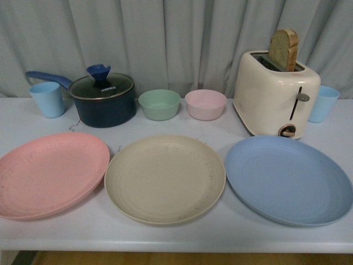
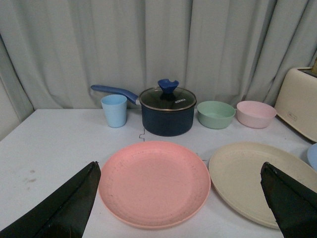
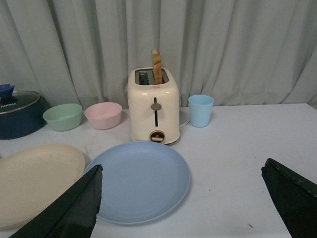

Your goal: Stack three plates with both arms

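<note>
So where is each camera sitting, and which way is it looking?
Front view: sits on the robot's body, looking down across the table at the pink plate, beige plate and blue plate; no arm shows.
Left wrist view: rides the left arm, looking over the pink plate toward the pot; the open left gripper shows.
Right wrist view: rides the right arm, looking over the blue plate toward the toaster; the open right gripper shows.
Both wrist views share the beige plate.

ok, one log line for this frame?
phase: pre-grasp | pink plate, cream plate, blue plate: unstacked | left tool: open | right tool: open
</note>
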Controlling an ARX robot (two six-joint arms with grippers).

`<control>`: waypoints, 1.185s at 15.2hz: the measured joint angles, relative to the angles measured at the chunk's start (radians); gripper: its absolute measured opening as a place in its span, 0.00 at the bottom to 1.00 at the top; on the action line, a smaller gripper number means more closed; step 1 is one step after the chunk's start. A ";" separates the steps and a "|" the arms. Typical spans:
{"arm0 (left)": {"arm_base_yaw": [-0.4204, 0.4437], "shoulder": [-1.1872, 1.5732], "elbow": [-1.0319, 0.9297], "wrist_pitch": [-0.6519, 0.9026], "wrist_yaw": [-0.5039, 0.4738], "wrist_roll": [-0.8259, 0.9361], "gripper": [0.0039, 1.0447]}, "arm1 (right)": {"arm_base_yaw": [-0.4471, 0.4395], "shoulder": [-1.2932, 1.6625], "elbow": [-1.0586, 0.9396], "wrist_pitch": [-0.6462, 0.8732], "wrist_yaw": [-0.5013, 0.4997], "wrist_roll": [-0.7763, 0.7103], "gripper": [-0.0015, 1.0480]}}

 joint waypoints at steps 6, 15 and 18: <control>0.000 0.000 0.000 0.000 0.000 0.000 0.94 | 0.000 0.000 0.000 0.000 0.000 0.000 0.94; 0.000 0.000 0.000 0.000 0.000 0.000 0.94 | 0.000 0.000 0.000 0.000 0.000 0.000 0.94; 0.000 0.000 0.000 0.000 0.000 0.000 0.94 | 0.000 0.000 0.000 0.000 0.000 0.000 0.94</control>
